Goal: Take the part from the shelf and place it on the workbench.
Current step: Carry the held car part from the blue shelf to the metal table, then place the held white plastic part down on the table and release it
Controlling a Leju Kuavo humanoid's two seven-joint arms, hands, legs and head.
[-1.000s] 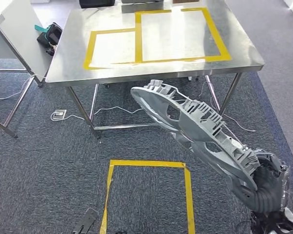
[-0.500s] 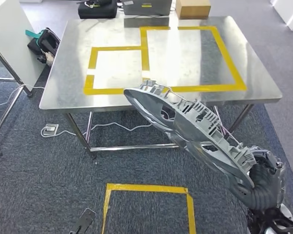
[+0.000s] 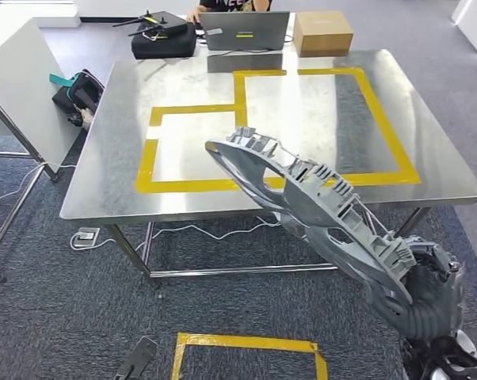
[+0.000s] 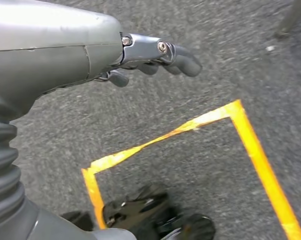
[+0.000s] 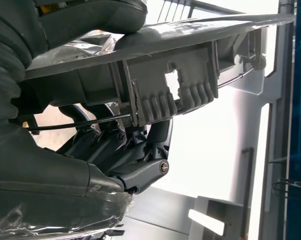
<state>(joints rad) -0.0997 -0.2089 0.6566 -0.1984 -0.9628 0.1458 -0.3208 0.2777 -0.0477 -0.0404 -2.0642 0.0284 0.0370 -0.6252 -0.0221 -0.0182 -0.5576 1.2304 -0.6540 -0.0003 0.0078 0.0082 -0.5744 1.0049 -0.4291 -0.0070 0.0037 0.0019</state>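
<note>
One second of walking brings the bench [image 3: 104, 182] closer in my head view. My right hand [image 3: 430, 297] grips the part [image 3: 307, 206] — fingers [image 5: 115, 145] curled under it, its tip over the bench edge. Left hand [image 4: 156, 57] hangs loose, holding nothing.

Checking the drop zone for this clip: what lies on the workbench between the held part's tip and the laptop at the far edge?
In the head view, bare steel and yellow tape outlines separate the part from the laptop on the workbench.
</note>
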